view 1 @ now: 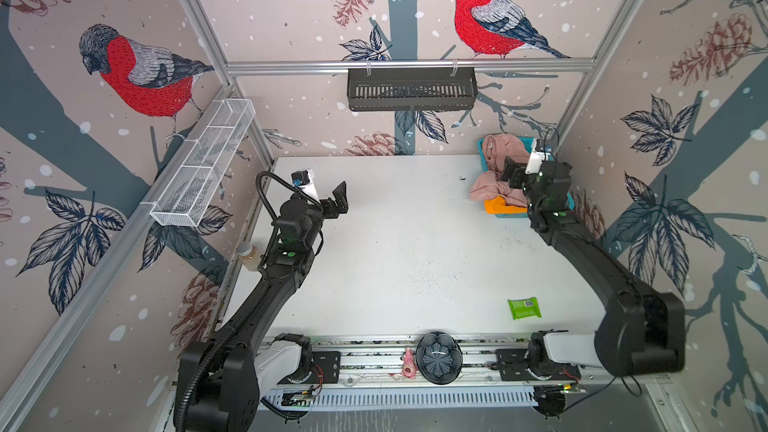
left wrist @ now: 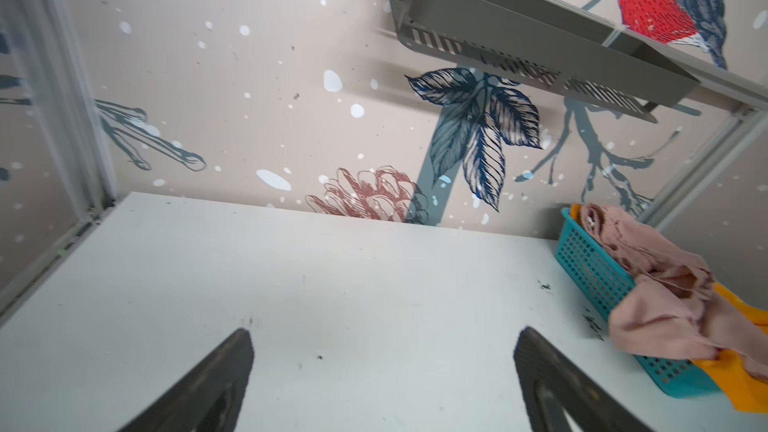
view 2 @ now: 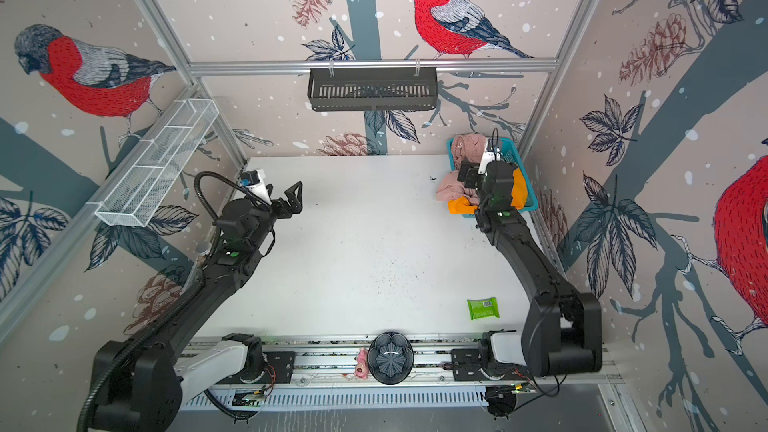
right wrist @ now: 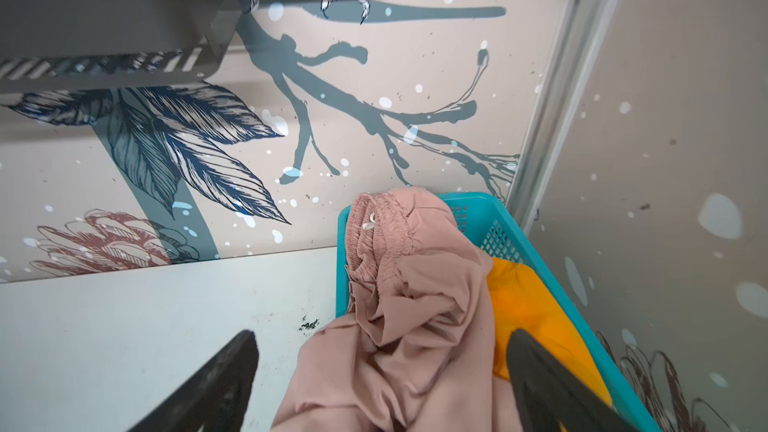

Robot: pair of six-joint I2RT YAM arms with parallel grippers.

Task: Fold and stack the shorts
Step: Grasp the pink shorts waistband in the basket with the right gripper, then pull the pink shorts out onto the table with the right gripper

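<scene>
Between the wide-spread fingers of the right tool, the pink shorts spill over the teal basket rim onto the tabletop, and the orange shorts lie just beside them inside the basket. Ahead of the left tool, whose fingers also stand apart and empty, open tabletop runs to the back wall.
</scene>
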